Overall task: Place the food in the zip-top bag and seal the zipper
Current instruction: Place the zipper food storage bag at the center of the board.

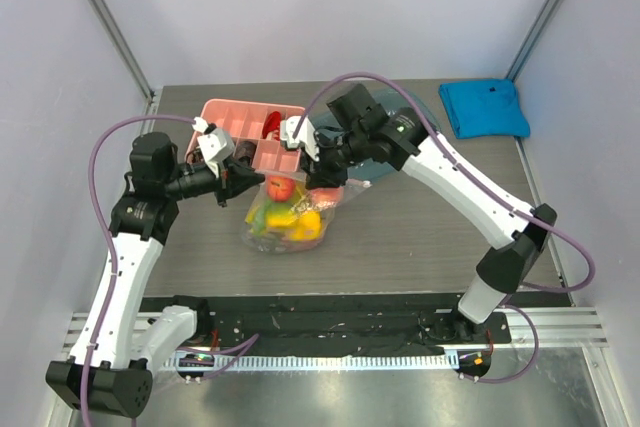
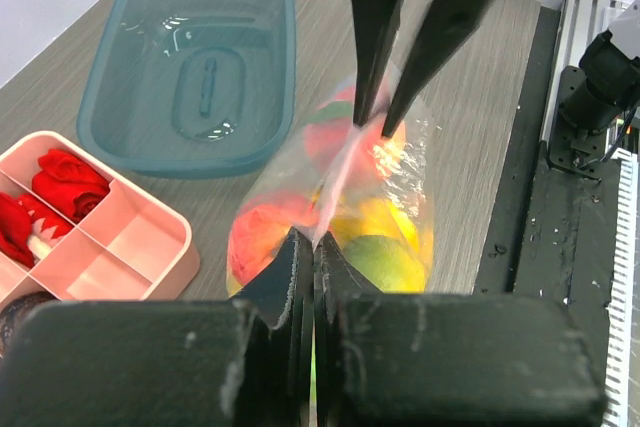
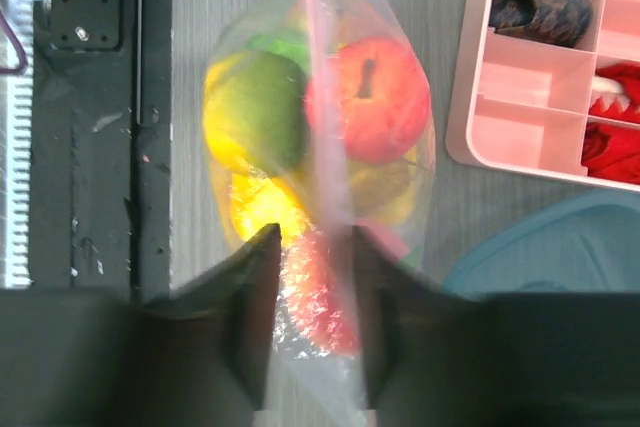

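The clear zip-top bag (image 1: 290, 215) hangs in the air between the two grippers, holding the food: a red tomato (image 3: 368, 97), a green lime (image 3: 262, 105) and yellow pieces (image 3: 255, 209). The pale-pink zipper (image 3: 325, 127) runs along the top of the bag, lifted and stretched between the grippers. My left gripper (image 2: 315, 245) is shut on one end of the zipper strip. My right gripper (image 3: 312, 237) is nearly shut and straddles the other end of the strip, which lies against its right finger (image 3: 368, 277). Its fingers also show in the left wrist view (image 2: 372, 67). I cannot make out the slider.
A pink divided box (image 1: 232, 117) with red and dark items stands behind the bag. A teal plastic tray (image 2: 190, 67) sits beside it under the right arm. A blue cloth (image 1: 485, 107) lies at the far right corner. The black base rail (image 1: 330, 317) runs along the near edge.
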